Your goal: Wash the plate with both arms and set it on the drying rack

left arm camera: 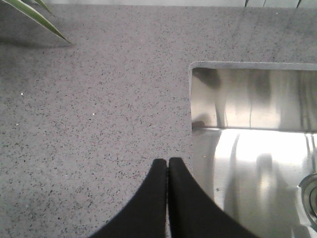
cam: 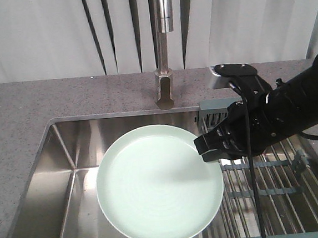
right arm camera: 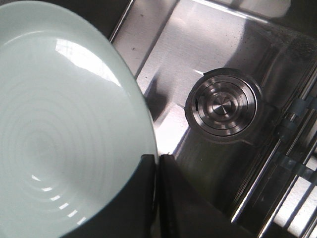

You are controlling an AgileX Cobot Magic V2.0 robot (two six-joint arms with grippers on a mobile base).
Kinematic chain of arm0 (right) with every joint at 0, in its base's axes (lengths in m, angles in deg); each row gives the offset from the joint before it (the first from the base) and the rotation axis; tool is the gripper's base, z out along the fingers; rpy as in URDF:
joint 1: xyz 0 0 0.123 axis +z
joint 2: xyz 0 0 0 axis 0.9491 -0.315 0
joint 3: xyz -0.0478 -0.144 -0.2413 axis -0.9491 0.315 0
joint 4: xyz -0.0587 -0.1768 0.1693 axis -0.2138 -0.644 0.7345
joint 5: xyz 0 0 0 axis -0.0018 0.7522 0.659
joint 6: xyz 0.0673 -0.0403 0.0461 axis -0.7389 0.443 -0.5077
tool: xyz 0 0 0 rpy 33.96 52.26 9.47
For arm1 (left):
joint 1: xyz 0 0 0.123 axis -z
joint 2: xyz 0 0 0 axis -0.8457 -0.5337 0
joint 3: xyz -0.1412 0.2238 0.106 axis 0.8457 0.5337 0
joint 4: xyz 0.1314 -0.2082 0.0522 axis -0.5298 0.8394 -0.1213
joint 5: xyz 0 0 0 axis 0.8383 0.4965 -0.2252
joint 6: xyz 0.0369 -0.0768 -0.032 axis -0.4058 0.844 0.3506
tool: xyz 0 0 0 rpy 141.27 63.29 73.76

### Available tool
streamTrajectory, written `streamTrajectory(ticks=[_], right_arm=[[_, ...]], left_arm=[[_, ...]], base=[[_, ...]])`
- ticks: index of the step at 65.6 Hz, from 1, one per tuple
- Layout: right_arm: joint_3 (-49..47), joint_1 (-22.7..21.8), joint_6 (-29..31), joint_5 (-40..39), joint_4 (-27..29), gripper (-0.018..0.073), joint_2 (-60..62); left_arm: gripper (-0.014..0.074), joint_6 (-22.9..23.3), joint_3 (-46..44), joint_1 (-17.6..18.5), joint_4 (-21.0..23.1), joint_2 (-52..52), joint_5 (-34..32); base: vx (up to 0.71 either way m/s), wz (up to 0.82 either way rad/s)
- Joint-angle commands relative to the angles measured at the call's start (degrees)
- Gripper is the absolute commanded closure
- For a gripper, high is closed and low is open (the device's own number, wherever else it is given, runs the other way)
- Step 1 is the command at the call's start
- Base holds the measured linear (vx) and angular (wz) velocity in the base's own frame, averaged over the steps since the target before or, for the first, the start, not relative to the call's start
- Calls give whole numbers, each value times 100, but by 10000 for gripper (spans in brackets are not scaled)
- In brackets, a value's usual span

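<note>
while the right gripper pinches the plate by its rim above the sink, move slowly so it doesn't slip. left gripper, closed and empty left of the sink, should come scrub.

Bright light glares off the stainless steel sink basin and streaks the pale mint-green round plate. My black fingertips blur close up.

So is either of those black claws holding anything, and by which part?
The right gripper pinches the pale green plate by its rim, over the sink. The left gripper is shut, holding nothing.
</note>
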Motion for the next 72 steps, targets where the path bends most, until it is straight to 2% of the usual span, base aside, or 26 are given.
streamTrajectory(ticks=[1,10,18,25,29,37,47,63,72], right_arm=[[-151,-11,40,-173,181,561,195],[-151,-11,40,-173,181,561,195],[-151,-11,40,-173,181,561,195],[-151,-11,40,-173,181,561,195],[-151,-11,40,-173,181,561,195],[-151,-11,40,-173,181,561,195],[-151,-11,40,-173,181,561,195],[-151,-11,40,-173,181,561,195],[-151,-11,40,-173,181,561,195]], left_arm=[[587,32,-187,-7,56,-220,-504],[491,17,-193,-7,56,-584,-668],[316,-77,-361,-7,63,-977,-503],[143,-403,-691,-7,69,-1349,-244],[74,-526,-890,-7,105,-1552,-109],[-34,-1050,-1269,-7,533,-1961,145],[-37,-2189,-1609,-7,1454,-2423,227],[23,-4177,-1968,-7,3244,-3026,216],[28,-4987,-2134,-1,3968,-3345,278]], base=[[0,0],[0,0],[0,0],[0,0],[0,0],[0,0],[0,0],[0,0],[0,0]])
